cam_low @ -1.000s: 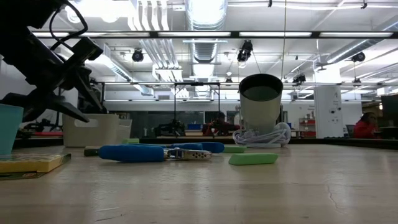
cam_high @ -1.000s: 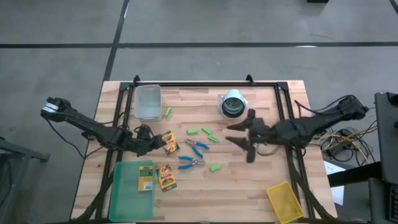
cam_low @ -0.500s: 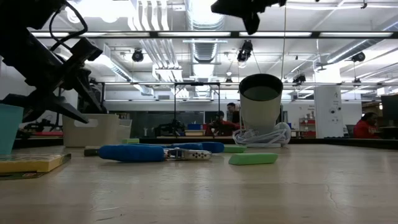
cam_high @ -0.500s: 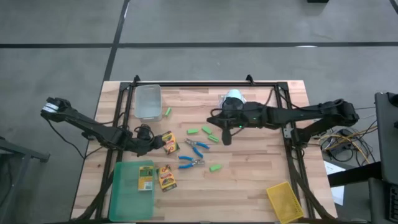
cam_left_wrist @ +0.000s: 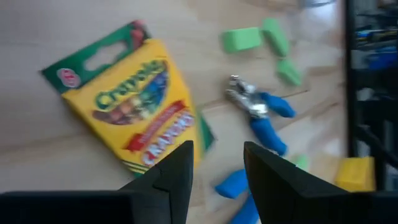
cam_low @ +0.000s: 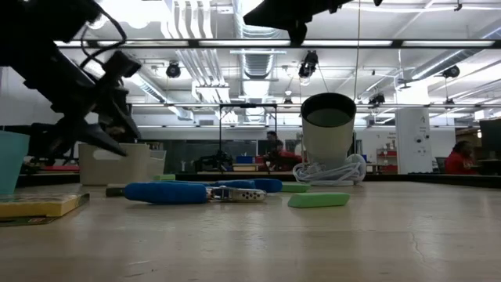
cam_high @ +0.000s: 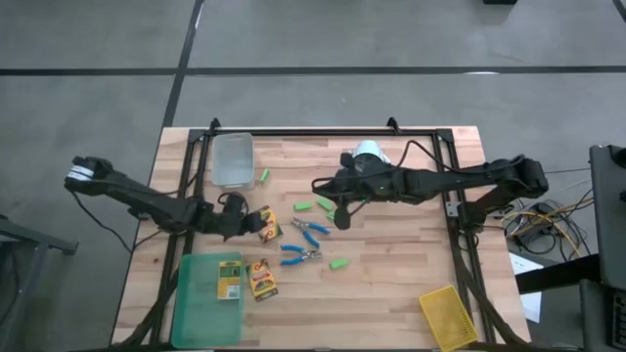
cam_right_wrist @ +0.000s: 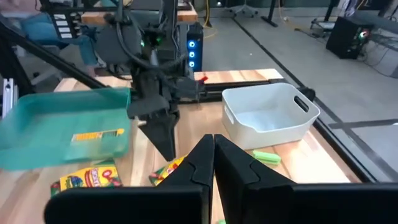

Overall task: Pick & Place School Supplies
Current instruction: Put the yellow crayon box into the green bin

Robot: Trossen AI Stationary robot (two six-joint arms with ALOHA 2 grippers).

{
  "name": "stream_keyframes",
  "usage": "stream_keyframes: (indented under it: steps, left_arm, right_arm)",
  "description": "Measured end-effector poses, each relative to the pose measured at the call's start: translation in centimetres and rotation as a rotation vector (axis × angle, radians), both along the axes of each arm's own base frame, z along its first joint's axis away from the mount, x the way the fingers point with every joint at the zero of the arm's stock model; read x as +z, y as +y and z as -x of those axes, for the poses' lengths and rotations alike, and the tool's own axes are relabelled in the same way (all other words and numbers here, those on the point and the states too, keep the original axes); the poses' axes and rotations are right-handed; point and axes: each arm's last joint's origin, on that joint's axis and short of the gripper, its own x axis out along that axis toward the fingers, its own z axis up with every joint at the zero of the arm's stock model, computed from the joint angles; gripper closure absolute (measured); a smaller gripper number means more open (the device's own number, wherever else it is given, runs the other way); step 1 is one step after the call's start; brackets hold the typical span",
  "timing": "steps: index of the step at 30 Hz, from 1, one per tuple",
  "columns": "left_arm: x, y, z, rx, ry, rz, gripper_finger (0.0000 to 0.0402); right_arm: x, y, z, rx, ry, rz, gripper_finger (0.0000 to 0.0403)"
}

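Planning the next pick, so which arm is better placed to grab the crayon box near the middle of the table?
Left, probably. The left gripper hangs open right beside that crayon box, while the right gripper is shut over the green blocks.

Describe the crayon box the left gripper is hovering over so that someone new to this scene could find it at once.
Start at the flat green tray in the wooden table's near-left corner. Two small yellow-and-green crayon boxes lie outside it; take the one farther from the tray, next to the left gripper. Like the crayon box beside the tray's edge, it lies tilted, but with a dark gripper beside it.
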Motion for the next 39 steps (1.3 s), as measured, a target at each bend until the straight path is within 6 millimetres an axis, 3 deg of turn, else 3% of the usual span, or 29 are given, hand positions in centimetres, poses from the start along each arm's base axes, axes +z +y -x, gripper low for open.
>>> stream_keyframes:
  steps: [10,19,30,39]
  left_arm:
    - [-1.5,1.2,-2.4,-0.038,0.087,0.040,0.0255]
    - [-2.6,1.6,-5.3,-0.130,0.195,0.096,0.0255]
    - [-1.7,3.0,-12.3,-0.289,0.214,-0.043,0.0255]
    - [-2.6,4.8,-18.1,-0.423,0.196,-0.042,0.0255]
  right_arm:
    - [0.8,0.0,0.8,-0.002,-0.026,0.009,0.0394]
    - [0.2,0.0,1.1,-0.009,0.044,-0.003,0.0394]
    - [0.0,-0.1,3.1,-0.055,0.145,-0.061,0.0394]
    - [-0.8,0.2,7.2,-0.122,0.119,-0.122,0.0394]
